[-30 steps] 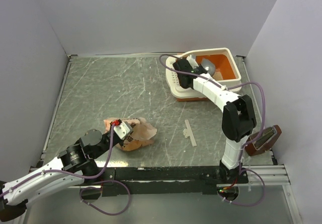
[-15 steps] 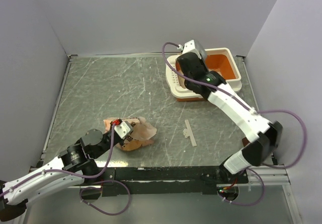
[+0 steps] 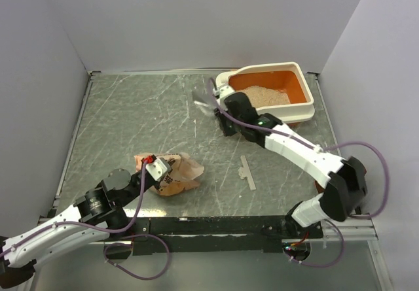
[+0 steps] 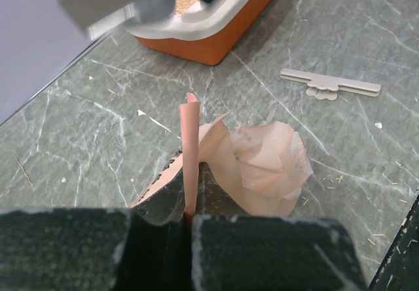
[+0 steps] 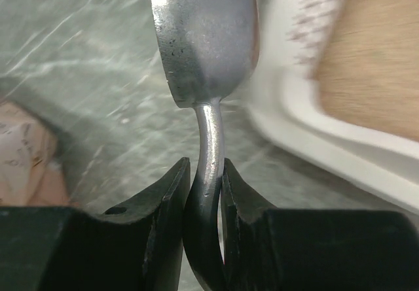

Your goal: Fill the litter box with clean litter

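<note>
Right claw (image 5: 207,176) is seen clamped on the curved handle of a grey metal scoop (image 5: 204,36), whose bowl is held out ahead of the fingertips above the surface (image 3: 131,121); the bowl is blurred in the overhead view; the litter box (image 3: 308,91) is found just beyond and to the right of this claw, resting on the surface; the clean litter (image 3: 262,96) is spread as a pale beige layer within its orange basin; left claw (image 4: 190,222) is closed tight on an upright fold of a crumpled tan paper bag (image 4: 265,163), which lies directly ahead of it; a pale flat clip (image 4: 330,83) is seen farther ahead and to the right of that claw, apart from the bag.
</note>
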Controlling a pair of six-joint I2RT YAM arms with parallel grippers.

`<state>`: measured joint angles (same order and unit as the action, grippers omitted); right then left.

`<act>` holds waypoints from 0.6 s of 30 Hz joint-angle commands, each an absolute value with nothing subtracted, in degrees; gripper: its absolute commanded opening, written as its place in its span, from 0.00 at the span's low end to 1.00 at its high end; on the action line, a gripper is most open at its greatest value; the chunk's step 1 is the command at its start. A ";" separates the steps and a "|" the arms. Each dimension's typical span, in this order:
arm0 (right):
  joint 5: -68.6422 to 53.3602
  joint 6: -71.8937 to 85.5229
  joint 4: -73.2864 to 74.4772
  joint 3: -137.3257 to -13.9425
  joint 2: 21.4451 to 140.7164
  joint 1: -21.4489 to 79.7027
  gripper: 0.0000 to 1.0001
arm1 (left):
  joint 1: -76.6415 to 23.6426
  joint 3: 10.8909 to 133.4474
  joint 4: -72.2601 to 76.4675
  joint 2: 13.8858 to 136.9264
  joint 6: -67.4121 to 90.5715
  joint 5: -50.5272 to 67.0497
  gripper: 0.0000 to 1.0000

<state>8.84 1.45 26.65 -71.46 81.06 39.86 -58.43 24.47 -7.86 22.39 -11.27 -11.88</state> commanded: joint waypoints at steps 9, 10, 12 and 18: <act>-4.66 7.38 5.46 -72.86 101.75 38.50 0.00 | -58.27 26.98 -5.45 21.27 -10.72 -14.94 0.01; -4.75 7.64 4.84 -73.38 103.26 38.41 0.00 | -58.36 26.98 -5.45 21.36 -10.72 -15.12 0.01; -5.97 9.22 4.48 -76.19 108.16 37.88 0.00 | -58.18 27.16 -5.54 21.53 -10.63 -15.29 0.01; -6.50 10.81 4.57 -82.17 115.74 37.35 0.17 | -58.27 27.95 -5.98 23.55 -10.72 -16.26 0.01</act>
